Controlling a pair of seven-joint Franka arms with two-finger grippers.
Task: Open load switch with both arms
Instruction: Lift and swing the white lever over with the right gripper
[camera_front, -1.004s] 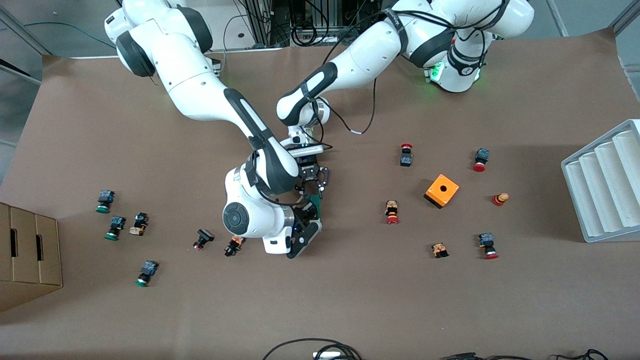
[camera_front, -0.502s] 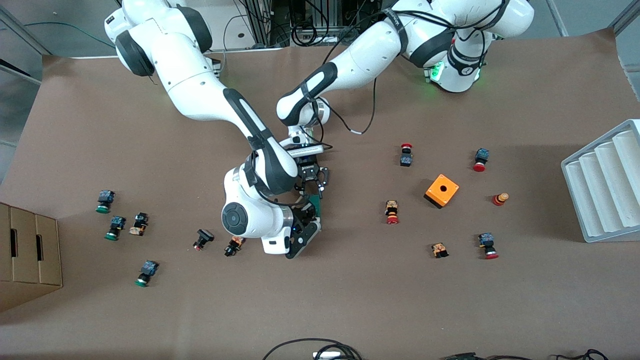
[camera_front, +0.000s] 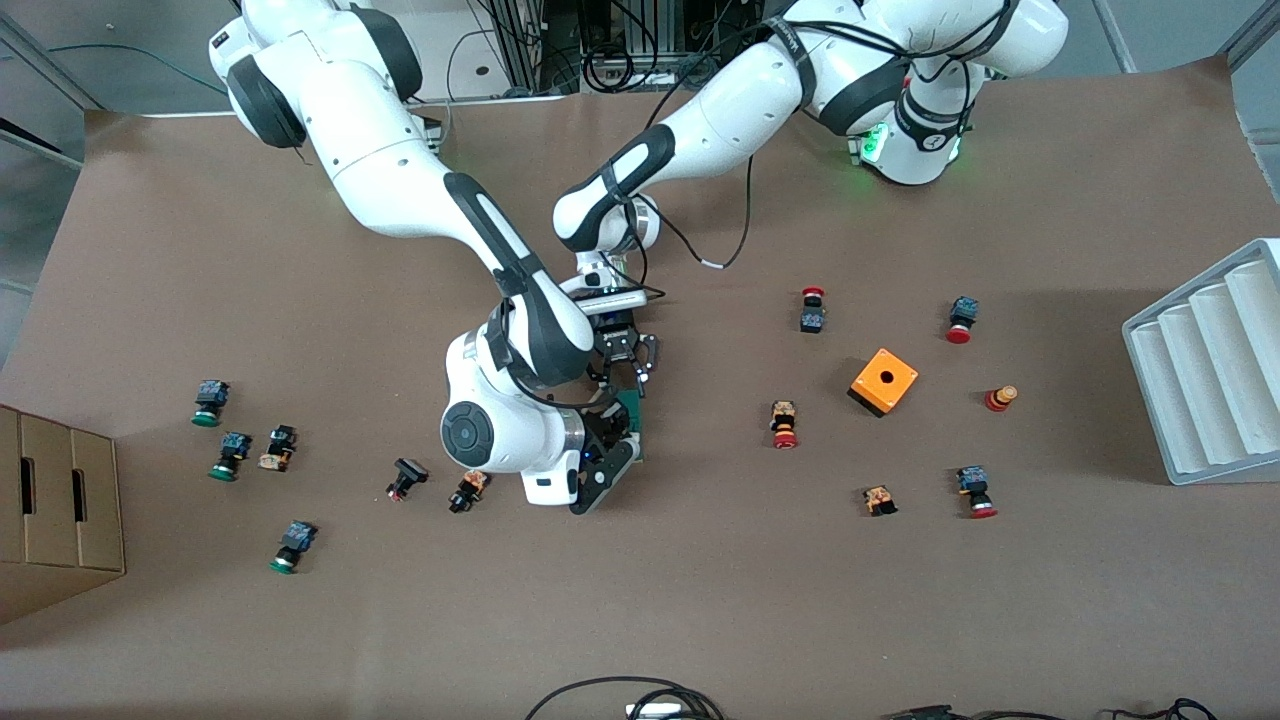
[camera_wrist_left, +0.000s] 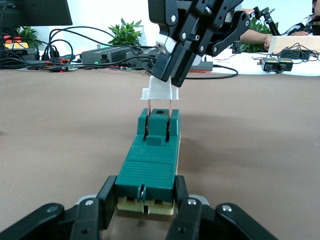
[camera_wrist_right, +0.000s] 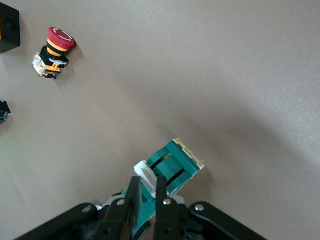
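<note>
A: Front view first; where is the switch?
B: Mid-table; the switch (camera_front: 632, 412) lies on the brown table (camera_front: 700, 600), with the orange cube (camera_front: 884, 381) well apart at its 3 o'clock; the left claw (camera_front: 631, 378) comes down at its 12 o'clock end, the right claw (camera_front: 618, 447) at its 6 o'clock end; both grips are hard to read from here.
A: Left wrist view?
B: The left claw (camera_wrist_left: 145, 201) is half open, clamped on the sides of one end of the switch (camera_wrist_left: 150, 165); at the other end the right claw (camera_wrist_left: 169, 75) pinches the white handle (camera_wrist_left: 160, 93), which stands above the green body on two copper blades.
A: Right wrist view?
B: The right claw (camera_wrist_right: 147, 192) is narrow, its fingers (camera_wrist_right: 134, 192) closed on the handle (camera_wrist_right: 145, 172); the switch (camera_wrist_right: 175, 167) rests flat on the table (camera_wrist_right: 225, 75); a red button (camera_wrist_right: 53, 52) lies well apart.
</note>
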